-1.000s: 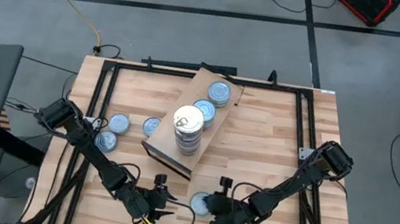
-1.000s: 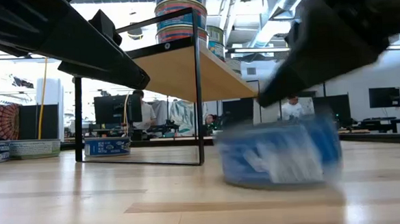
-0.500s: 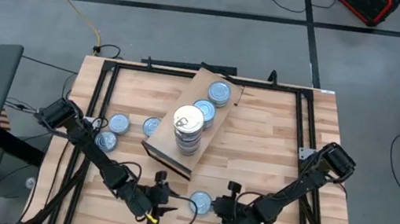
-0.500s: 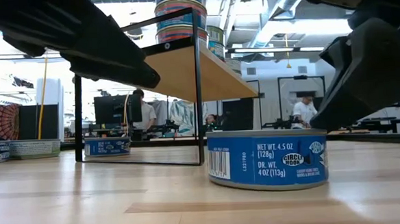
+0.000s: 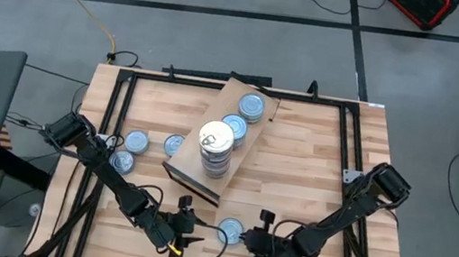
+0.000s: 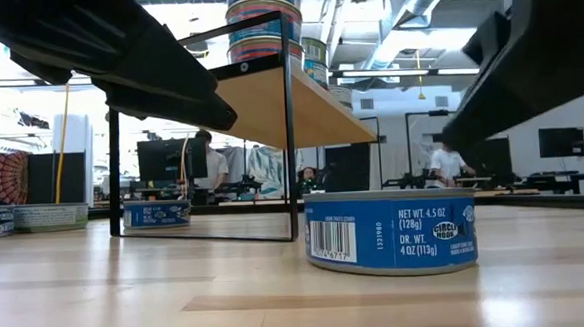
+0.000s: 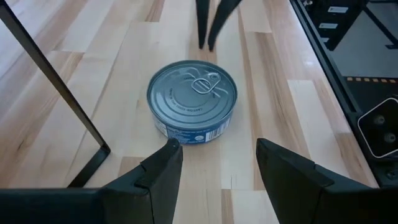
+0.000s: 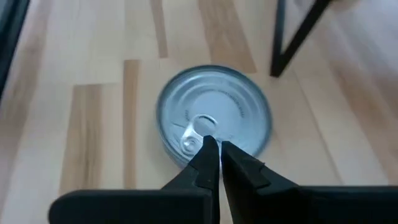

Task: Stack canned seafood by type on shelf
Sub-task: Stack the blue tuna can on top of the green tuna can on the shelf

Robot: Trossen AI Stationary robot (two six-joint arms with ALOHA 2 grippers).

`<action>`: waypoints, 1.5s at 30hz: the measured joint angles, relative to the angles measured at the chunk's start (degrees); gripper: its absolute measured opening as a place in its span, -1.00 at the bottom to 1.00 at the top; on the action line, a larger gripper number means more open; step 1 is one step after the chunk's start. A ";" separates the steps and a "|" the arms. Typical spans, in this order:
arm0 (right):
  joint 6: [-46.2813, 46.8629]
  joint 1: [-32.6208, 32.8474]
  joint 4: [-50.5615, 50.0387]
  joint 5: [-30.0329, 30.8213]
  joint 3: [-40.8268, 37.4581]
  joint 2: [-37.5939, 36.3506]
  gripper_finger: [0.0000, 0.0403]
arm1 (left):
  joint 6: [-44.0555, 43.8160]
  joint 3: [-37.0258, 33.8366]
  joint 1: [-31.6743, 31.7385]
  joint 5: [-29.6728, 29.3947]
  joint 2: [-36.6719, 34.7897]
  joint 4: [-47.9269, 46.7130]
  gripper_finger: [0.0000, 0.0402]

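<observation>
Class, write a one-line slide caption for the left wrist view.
Open left gripper faces a blue tin lying on the slatted table.

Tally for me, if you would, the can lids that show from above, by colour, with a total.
Blue-grey silver lids: 6, with two on the shelf at and, three on the table left of it at and, and one in front of it at
Pale gold/white lid: 1, topping the stack on the shelf
Total: 7 lids; cans lower in the stack are not counted.
</observation>
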 joint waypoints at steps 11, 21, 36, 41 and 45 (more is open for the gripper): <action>6.44 -0.82 -5.49 -2.98 -0.04 3.01 -0.74 | 0.00 0.00 0.00 0.09 0.00 0.02 0.00; 10.54 -0.88 -9.34 -3.16 -0.34 3.30 -0.74 | -0.04 -0.02 0.00 0.82 0.00 1.29 0.00; 5.96 1.71 -22.58 -4.70 4.50 -5.05 -0.74 | 0.60 -0.04 2.25 9.68 8.20 10.52 0.00; 0.49 -0.41 -25.27 -9.08 5.16 -10.69 -0.50 | 0.57 -0.04 1.56 11.56 7.39 10.40 0.00; 0.49 -2.06 -30.05 -10.77 5.16 -13.99 -0.06 | 1.09 -0.04 -0.29 11.47 7.39 10.12 0.00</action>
